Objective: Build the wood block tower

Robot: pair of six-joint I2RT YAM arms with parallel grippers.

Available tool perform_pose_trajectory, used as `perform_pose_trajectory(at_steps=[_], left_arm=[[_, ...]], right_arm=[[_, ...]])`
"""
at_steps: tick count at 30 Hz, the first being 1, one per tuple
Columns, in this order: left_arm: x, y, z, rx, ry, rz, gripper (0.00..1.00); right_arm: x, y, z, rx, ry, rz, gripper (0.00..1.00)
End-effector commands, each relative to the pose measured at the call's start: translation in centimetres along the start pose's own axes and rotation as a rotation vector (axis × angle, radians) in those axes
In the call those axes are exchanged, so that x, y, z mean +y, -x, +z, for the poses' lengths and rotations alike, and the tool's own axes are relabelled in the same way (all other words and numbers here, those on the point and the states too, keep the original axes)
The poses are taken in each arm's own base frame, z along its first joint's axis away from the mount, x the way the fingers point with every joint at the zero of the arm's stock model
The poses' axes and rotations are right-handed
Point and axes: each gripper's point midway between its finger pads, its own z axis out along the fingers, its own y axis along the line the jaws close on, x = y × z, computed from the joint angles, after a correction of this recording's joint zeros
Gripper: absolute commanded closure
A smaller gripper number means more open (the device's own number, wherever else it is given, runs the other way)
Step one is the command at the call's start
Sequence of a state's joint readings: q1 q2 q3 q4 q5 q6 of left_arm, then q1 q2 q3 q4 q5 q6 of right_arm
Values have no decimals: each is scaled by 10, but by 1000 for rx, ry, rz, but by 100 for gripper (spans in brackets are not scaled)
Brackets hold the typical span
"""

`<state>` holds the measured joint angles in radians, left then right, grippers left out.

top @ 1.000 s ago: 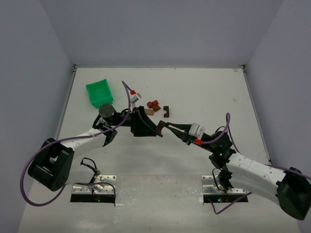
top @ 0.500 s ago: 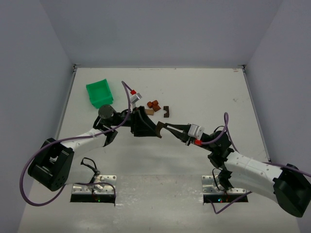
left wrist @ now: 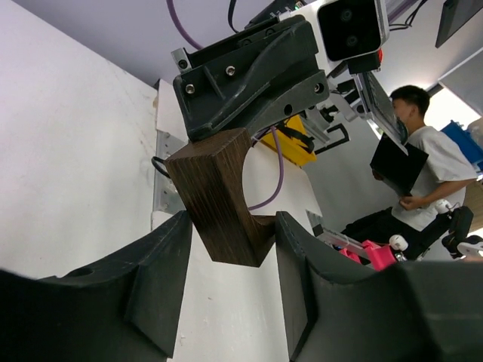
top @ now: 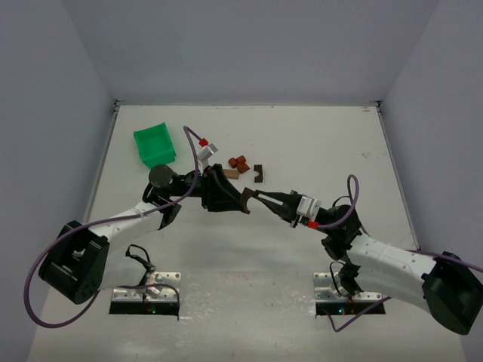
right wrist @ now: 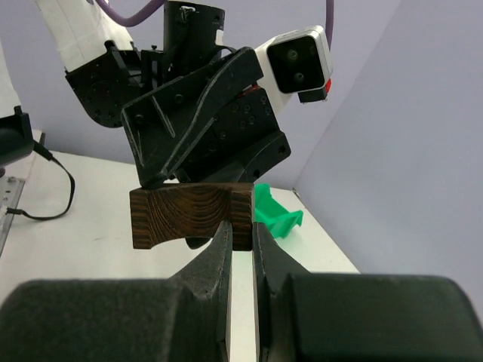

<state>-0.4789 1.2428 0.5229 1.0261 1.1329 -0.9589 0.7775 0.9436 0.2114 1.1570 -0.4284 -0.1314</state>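
A dark brown arched wood block hangs above the table between both grippers. My left gripper is closing on one end; in the left wrist view the block spans both fingers of my left gripper. My right gripper pinches the other end; in the right wrist view its fingers close on one leg of the block. Reddish-orange pieces, a tan piece and a small dark arched piece lie on the table behind.
A green plastic bin stands at the back left and also shows in the right wrist view. The loose blocks lie just behind the grippers. White walls enclose the table on three sides.
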Motion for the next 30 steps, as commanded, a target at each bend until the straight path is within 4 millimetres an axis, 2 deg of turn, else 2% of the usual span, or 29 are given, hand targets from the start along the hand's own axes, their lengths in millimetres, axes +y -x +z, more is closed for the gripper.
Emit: perform_pose_trajectory(at_steps=[1,6,10,12,15,16,18,20,22,24,27,28,29,30], left_arm=[[-25,6,1,-20,-61,136,61],[-28,9,0,-36,-58,148,75],[-29,13,1,-49,-54,146,100],[-28,14,1,-59,-48,144,100],[-24,15,0,-94,-22,152,100],[-22,15,-1,-104,-10,154,100],[-20,20,-1,-126,13,193,100],[-7,22,-1,-127,81,181,100],[-2,28,-1,-139,122,191,100],[7,31,-2,-146,174,204,100],[43,43,-11,-171,388,220,100],[59,48,-17,-185,487,224,100],[78,52,-27,-195,617,226,100],[93,57,-35,-203,724,245,100]], right_arm=[[-10,22,6,-69,-24,-42,100],[-5,19,3,-63,-6,-34,100],[-1,0,6,18,19,3,100],[-3,-2,6,31,6,9,94],[-7,-4,2,49,-33,32,59],[-9,-4,0,54,-45,38,50],[-10,-7,-3,73,-59,45,46],[-10,-8,-6,92,-66,49,38],[-11,-10,-9,111,-79,56,37],[-15,-12,-13,131,-107,61,32],[-37,-25,-26,216,-264,109,18],[-52,-33,-36,272,-374,146,13],[-71,-45,-53,346,-537,196,4],[-83,-55,-71,405,-671,249,1]])
